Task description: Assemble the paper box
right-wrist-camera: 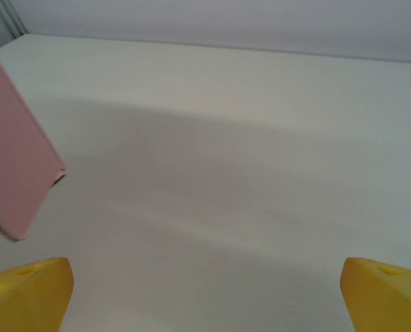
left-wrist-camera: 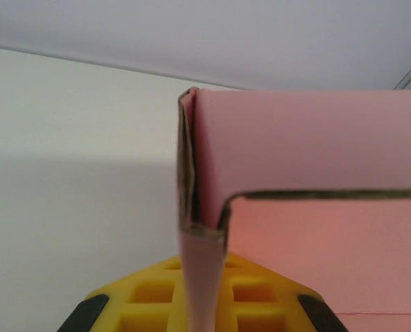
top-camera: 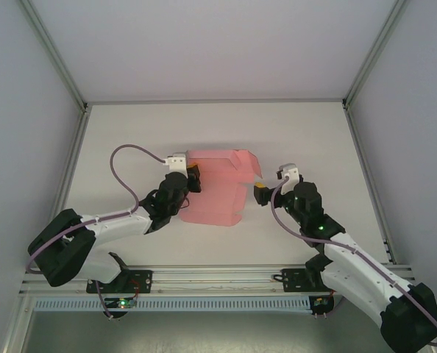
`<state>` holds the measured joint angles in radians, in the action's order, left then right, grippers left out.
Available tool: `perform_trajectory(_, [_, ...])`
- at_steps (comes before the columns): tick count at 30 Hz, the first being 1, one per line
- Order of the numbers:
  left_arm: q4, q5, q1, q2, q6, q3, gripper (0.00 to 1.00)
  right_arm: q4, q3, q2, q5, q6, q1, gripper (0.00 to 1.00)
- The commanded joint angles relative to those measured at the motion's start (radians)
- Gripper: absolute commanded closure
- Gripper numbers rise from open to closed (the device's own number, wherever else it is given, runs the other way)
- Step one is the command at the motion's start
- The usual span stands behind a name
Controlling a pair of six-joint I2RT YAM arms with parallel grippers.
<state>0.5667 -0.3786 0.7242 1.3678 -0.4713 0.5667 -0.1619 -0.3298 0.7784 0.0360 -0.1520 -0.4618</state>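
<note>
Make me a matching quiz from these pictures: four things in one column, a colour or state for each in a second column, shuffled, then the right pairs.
Column one:
1. left pincer
2. right pincer
3. paper box
4. table

Column two:
A. white
B. open, nothing between its fingers
C. pink, partly folded
D. shut on a folded card edge

Pairs: 1-D; 2-B; 3-C; 4-A
</note>
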Motion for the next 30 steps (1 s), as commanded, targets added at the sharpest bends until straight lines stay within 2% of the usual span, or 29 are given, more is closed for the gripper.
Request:
perform_trajectory(1, [-0.013, -0.017, -0.011, -0.027, 0.035, -0.010, 1.00, -0.074, 0.004, 0.023, -0.044, -0.030, 0.019, 0.02])
perform_trajectory(8, [-0.013, 0.020, -0.011, 0.000, 0.031, 0.003, 1.00, -0.228, 0.014, 0.057, -0.085, -0.052, 0.027, 0.02])
perform_trajectory(17, [-0.002, 0.082, -0.011, 0.048, 0.022, 0.036, 1.00, -0.349, 0.000, 0.143, -0.204, -0.071, 0.025, 0.02])
perform_trajectory(24, [-0.010, 0.090, -0.011, 0.062, 0.013, 0.049, 1.00, -0.446, 0.001, 0.183, -0.183, -0.070, 0.017, 0.02])
perform_trajectory(30, [0.002, 0.119, -0.011, 0.065, 0.013, 0.051, 1.00, -0.451, -0.006, 0.212, -0.167, -0.060, 0.004, 0.02])
